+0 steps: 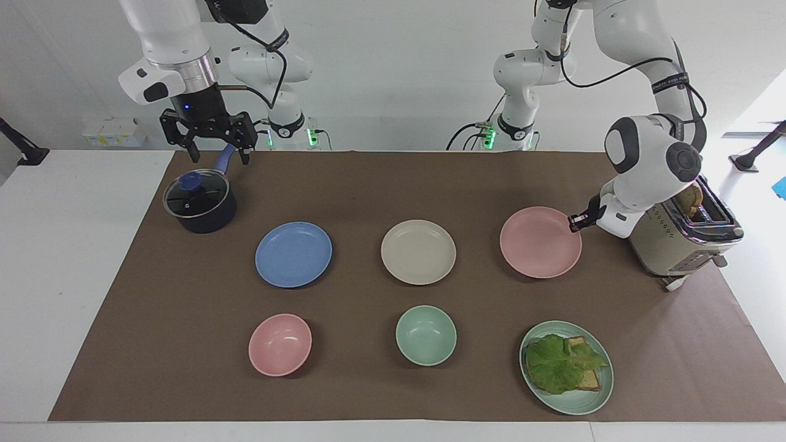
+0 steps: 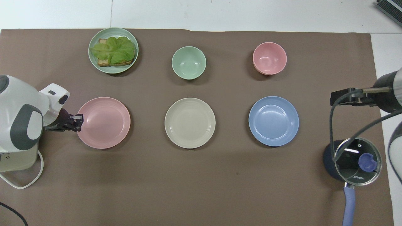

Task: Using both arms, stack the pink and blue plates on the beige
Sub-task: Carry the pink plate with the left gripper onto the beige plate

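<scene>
Three plates sit in a row on the brown-covered table (image 1: 393, 184): the blue plate (image 1: 293, 254) toward the right arm's end, the beige plate (image 1: 418, 252) between, and the pink plate (image 1: 540, 242). The left gripper (image 1: 575, 222) pinches the pink plate's rim with its fingers, beside the toaster (image 1: 681, 236), that edge tilted up. The right gripper (image 1: 209, 136) hangs with fingers spread high above the table, off to the side of the saucepan (image 1: 200, 202).

Four plates are counted: one pink plate (image 1: 540, 242), one beige plate (image 1: 418, 252), one blue plate (image 1: 293, 254), one green plate (image 1: 574, 402). Two bowls are seen: a pink bowl (image 1: 280, 344) and a green bowl (image 1: 426, 335). One lidded pot (image 1: 199, 202) and one toaster (image 1: 681, 239) are present.
</scene>
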